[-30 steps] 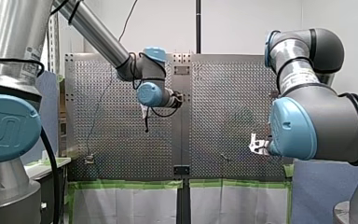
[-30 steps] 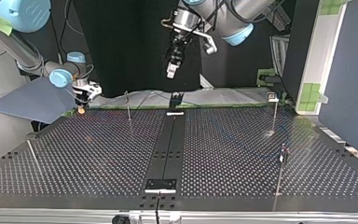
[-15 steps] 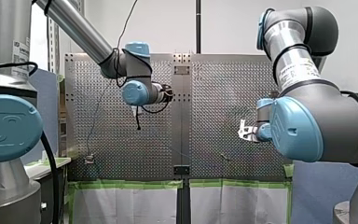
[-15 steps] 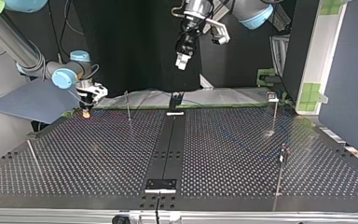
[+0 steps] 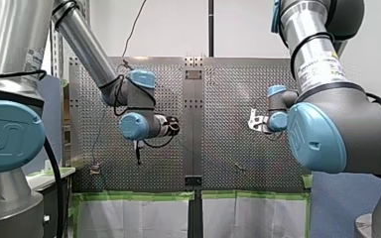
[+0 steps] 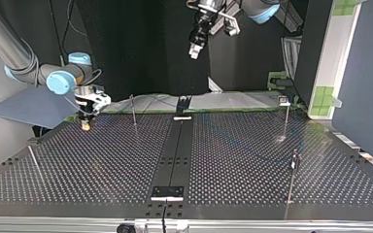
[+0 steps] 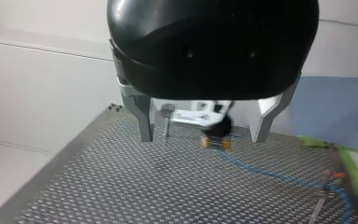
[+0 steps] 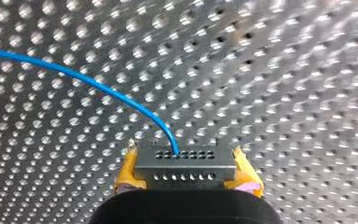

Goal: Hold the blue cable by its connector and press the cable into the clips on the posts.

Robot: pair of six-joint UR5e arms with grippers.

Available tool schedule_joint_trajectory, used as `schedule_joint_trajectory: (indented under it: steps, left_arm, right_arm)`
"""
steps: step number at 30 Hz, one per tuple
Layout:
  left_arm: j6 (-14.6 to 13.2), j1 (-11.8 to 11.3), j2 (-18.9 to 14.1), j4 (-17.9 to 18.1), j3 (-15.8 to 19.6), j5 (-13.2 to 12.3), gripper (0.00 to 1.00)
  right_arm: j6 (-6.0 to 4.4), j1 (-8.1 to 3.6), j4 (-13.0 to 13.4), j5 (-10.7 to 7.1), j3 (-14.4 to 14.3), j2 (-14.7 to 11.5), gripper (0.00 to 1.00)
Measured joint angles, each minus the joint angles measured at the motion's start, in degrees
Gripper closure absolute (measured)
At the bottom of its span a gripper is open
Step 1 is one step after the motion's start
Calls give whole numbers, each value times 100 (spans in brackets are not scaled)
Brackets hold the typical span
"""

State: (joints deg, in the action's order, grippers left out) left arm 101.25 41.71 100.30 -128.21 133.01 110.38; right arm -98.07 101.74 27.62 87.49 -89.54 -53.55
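My left claw (image 7: 200, 140) is spread wide, holding nothing, well above the bench (image 6: 252, 160). My right claw (image 8: 184, 156) pinches the connector (image 8: 185, 168). The blue cable (image 8: 98, 86) runs out ahead of it and curves off sideways. A post (image 6: 133, 109) stands near it, so this arm is nearer.

The front view looks from behind the arms (image 5: 87, 47) over the counter (image 5: 228, 99); the top view faces back, low, from its far edge. The right wrist view sits close to the counter; the left wrist view, higher, shares my right pincer (image 7: 215, 142) with the top view.
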Motion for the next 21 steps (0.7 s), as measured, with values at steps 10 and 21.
schedule_joint_trajectory:
  steps: [10,21]
  left_arm:
    - [-26,5,437,439,438,12,0]
    - [-27,6,460,463,461,14,0]
  right_arm:
    - [-81,58,7,-20,-86,-415,100]
    - [-82,60,7,-21,-87,-435,100]
